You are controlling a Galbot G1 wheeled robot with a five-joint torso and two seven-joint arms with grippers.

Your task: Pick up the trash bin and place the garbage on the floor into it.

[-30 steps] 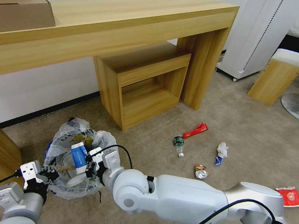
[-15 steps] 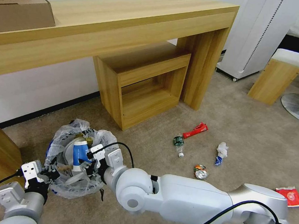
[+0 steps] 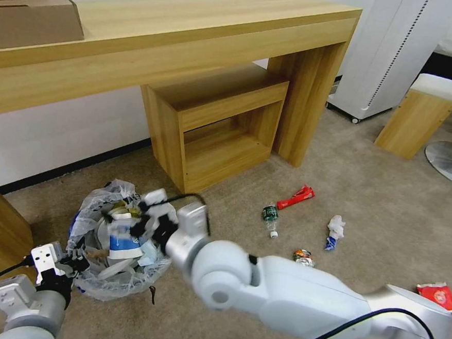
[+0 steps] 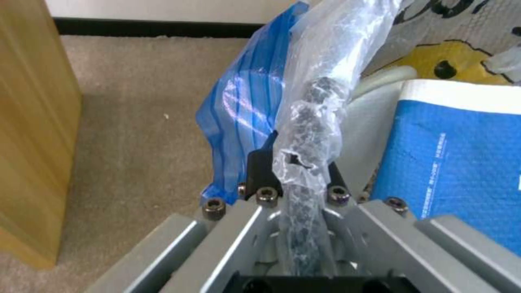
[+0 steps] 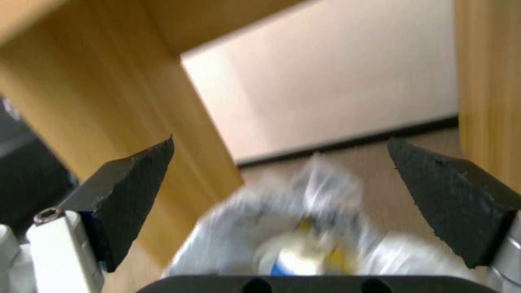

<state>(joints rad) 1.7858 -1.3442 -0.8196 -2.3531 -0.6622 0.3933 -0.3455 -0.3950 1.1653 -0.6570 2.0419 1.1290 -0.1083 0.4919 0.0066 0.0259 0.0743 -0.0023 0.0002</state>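
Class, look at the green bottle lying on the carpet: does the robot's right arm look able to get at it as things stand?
Probably yes. The right gripper is open and empty above the trash bin. The green bottle lies on bare floor, with nothing over it.

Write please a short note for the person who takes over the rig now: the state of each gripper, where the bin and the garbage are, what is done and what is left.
Left gripper: shut on the bin rim and its bag, at the robot's near left.
Right gripper: open, nothing between the fingers, just above the bin.
Bin: on the floor by the desk leg. A blue-white cup and other litter lie inside.
Left on the floor: green bottle, red packet, white paper with blue wrapper, can, red-white packet by the right arm.
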